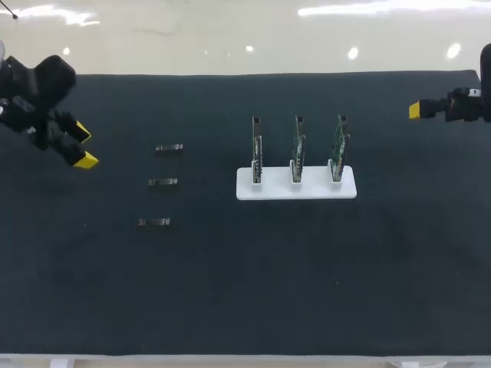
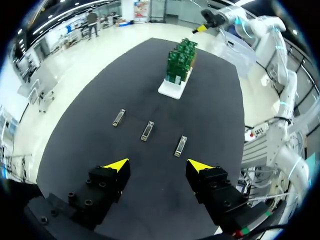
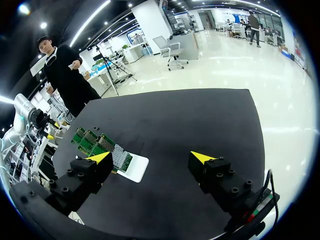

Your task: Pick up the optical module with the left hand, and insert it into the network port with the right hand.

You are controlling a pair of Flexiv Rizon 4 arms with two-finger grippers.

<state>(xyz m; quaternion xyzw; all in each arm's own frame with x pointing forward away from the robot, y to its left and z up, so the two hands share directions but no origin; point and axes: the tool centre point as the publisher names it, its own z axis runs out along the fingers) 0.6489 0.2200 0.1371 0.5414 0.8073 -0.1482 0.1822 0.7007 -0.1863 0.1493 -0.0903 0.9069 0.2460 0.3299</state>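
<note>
Three small metal optical modules lie in a column on the black table: the far one [image 1: 169, 147], the middle one [image 1: 163, 182] and the near one [image 1: 154, 221]. My left gripper [image 1: 84, 147] hangs open above the table, left of them and apart from them. From the left wrist they lie ahead of the open gripper [image 2: 158, 164]: one [image 2: 118, 117], another [image 2: 147, 131], a third [image 2: 181, 145]. Three green circuit boards [image 1: 298, 146] stand upright in a white base [image 1: 295, 189]. My right gripper [image 1: 415, 110] is at the far right edge, open [image 3: 151, 157] and empty, the boards [image 3: 97, 145] well to its left.
The white base [image 2: 172, 89] with its boards [image 2: 181, 57] stands beyond the modules as seen from the left wrist. Bare black mat stretches in front of the base and along the near edge of the table [image 1: 307, 291].
</note>
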